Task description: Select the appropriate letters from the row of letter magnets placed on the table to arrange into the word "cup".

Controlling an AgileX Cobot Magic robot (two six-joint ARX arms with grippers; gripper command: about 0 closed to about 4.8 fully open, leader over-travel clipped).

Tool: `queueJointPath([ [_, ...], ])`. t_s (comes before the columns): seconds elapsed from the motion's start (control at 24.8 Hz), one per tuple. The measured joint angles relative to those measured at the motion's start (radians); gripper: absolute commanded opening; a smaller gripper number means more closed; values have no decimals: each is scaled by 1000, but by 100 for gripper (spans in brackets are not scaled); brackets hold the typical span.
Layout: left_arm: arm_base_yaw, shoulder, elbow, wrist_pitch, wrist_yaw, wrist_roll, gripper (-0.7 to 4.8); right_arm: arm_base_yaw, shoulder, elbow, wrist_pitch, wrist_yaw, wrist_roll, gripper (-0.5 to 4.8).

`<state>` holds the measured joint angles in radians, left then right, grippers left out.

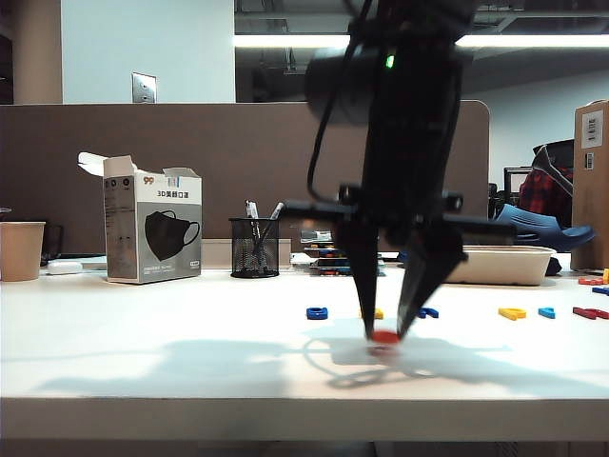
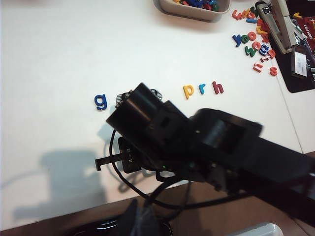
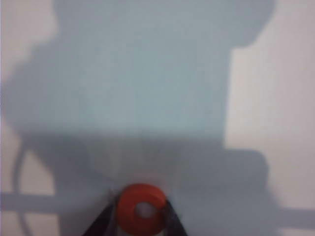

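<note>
The right tool (image 1: 385, 333) pinches the red-orange o (image 3: 141, 207) between its tips, low over the tabletop (image 1: 143, 352), in front of the row with g (image 2: 101, 101), p (image 2: 188, 90), r (image 2: 202, 88), h (image 2: 217, 87). The left tool is shut and empty. Best to set the o flat, leaving room beside it for u and p.
</note>
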<state>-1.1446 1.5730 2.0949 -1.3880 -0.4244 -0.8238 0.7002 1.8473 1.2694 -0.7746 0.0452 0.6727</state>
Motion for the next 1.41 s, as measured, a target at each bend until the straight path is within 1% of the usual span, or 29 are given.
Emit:
queueJointPath([
  [0.6, 0, 0, 0, 0, 0, 0, -5, 3, 23, 9, 0, 1, 0, 109],
  [0.68, 0, 0, 0, 0, 0, 0, -5, 3, 23, 9, 0, 1, 0, 131],
  [0.8, 0, 0, 0, 0, 0, 0, -5, 3, 23, 9, 3, 2, 0, 179],
  [1.01, 0, 0, 0, 0, 0, 0, -5, 3, 23, 10, 7, 3, 0, 182],
  [1.05, 0, 0, 0, 0, 0, 0, -5, 3, 23, 10, 7, 3, 0, 192],
  [1.09, 0, 0, 0, 0, 0, 0, -5, 3, 23, 10, 7, 3, 0, 222],
  [1.13, 0, 0, 0, 0, 0, 0, -5, 3, 23, 10, 7, 2, 0, 263],
  [1.17, 0, 0, 0, 0, 0, 0, -5, 4, 23, 11, 10, 0, 0, 273],
  [1.41, 0, 0, 0, 0, 0, 0, -5, 4, 23, 12, 10, 1, 0, 276],
])
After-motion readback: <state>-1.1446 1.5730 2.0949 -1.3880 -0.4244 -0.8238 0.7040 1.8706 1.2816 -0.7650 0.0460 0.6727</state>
